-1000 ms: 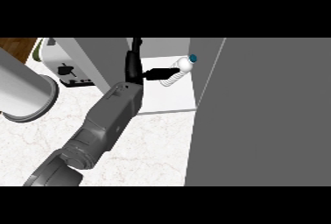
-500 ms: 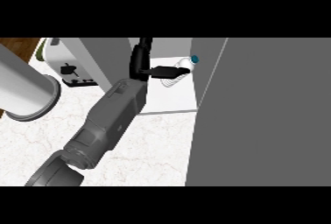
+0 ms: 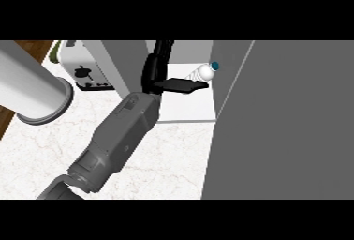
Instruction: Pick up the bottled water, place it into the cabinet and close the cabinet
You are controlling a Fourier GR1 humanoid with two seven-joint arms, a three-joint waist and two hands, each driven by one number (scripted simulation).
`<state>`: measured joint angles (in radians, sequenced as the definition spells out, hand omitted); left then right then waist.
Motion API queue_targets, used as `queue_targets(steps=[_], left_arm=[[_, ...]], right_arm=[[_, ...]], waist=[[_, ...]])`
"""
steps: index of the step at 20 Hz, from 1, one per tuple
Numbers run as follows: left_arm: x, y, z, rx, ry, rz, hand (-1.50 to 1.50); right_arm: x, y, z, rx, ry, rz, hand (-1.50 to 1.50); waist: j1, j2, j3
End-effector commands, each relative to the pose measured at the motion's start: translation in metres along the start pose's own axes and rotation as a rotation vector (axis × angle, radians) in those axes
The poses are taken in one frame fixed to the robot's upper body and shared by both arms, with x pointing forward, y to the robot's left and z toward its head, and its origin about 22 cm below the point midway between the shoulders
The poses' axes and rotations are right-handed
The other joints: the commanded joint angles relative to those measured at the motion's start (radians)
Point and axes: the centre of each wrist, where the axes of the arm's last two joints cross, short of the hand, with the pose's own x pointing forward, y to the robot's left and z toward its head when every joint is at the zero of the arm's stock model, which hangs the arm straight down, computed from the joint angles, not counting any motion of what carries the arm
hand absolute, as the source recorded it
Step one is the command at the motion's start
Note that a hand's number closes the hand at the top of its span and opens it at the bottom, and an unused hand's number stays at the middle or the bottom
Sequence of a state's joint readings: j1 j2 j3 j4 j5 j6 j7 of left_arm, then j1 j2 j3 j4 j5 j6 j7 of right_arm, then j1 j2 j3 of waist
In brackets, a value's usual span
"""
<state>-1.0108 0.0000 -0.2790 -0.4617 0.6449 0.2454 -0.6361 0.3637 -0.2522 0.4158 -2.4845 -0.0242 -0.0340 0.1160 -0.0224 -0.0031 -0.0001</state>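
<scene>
Head view: left hand (image 3: 155, 74) is reached into the open cabinet (image 3: 185, 105). Its fingers (image 3: 163, 50) are held straight, pointing to the back, and the thumb (image 3: 181, 86) is stuck out sideways. Nothing is seen gripped, so the hand is read as open.

Bottled water (image 3: 202, 71) is seen inside the cabinet on the white floor, just past the thumb tip, blue cap (image 3: 215, 65) toward the door (image 3: 276, 131). It looks tilted or lying rather than upright. Contact with the thumb cannot be told.

Right hand is not seen. A pale cylinder is shown at the left edge. Toaster (image 3: 84, 72) sits to the left of the cabinet, on the counter (image 3: 173, 154).

Judged state: placement about done, closing not yet begun.

Risks:
- The bottle could be dragged or tipped out if the thumb is pulled back across it. The hand should be lifted clear first.
- If the bottle is on its side, it could be set rolling toward the front edge by a small nudge.
- The cap end is close to the door side, so the door could be blocked or the bottle knocked when it is swung.
- The forearm fills the opening, so the door must not be moved until the arm is withdrawn.
</scene>
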Motion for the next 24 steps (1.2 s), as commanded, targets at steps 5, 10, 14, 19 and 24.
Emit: queue_targets(steps=[5, 10, 14, 19, 24], left_arm=[[-0.014, -0.006, 0.063, -0.024, 0.034, 0.081, 1.50], [0.008, 0.010, 0.082, -0.014, 0.037, 0.086, 1.50], [0.011, 0.031, 0.123, -0.030, 0.072, 0.076, 1.50], [0.032, 0.064, 0.167, -0.022, 0.024, 0.049, 1.50], [0.047, 0.082, 0.208, 0.017, 0.019, 0.068, 1.50]], right_arm=[[0.039, -0.001, 0.010, 0.004, -0.029, 0.031, -1.50], [0.025, -0.001, 0.003, 0.114, 0.000, 0.139, -1.50], [0.037, 0.002, 0.004, 0.222, 0.077, 0.146, 1.50], [0.035, 0.021, 0.002, 0.317, 0.145, 0.056, 1.50], [0.028, 0.045, -0.007, 0.363, 0.120, -0.014, 1.50]], waist=[[0.032, -0.009, 0.000], [0.043, -0.010, 0.000], [0.053, -0.012, -0.001], [0.047, -0.007, -0.002], [0.033, -0.003, -0.001]])
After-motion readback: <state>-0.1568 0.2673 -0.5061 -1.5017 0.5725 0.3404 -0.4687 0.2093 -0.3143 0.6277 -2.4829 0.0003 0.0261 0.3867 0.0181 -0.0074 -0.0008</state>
